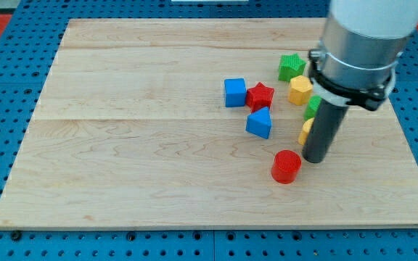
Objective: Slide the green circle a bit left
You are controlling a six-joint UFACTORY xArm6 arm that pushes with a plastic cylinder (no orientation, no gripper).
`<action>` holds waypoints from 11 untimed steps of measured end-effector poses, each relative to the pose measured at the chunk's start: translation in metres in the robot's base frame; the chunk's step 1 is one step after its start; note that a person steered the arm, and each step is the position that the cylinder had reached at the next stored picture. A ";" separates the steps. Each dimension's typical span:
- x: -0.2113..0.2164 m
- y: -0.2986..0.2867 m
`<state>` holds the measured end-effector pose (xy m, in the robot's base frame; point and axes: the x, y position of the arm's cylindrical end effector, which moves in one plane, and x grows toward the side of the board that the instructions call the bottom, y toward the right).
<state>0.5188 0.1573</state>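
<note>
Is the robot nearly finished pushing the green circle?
Nothing looks done yet. In hand: my tip is down on the board, just right of the red cylinder. Only a green sliver peeks out from behind the rod, probably the green circle, below the yellow block. Left to do: get round to its right side and push it a bit toward the view's left.

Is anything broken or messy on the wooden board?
Nothing looks broken or spilled. The blocks just sit bunched at the view's right. My tip stands beside the red cylinder, and the rod hides most of a green block and a yellow block.
</note>
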 end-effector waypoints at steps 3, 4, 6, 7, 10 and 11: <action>-0.084 0.056; -0.087 0.051; -0.087 0.045; -0.087 0.040; -0.087 0.037; -0.053 0.077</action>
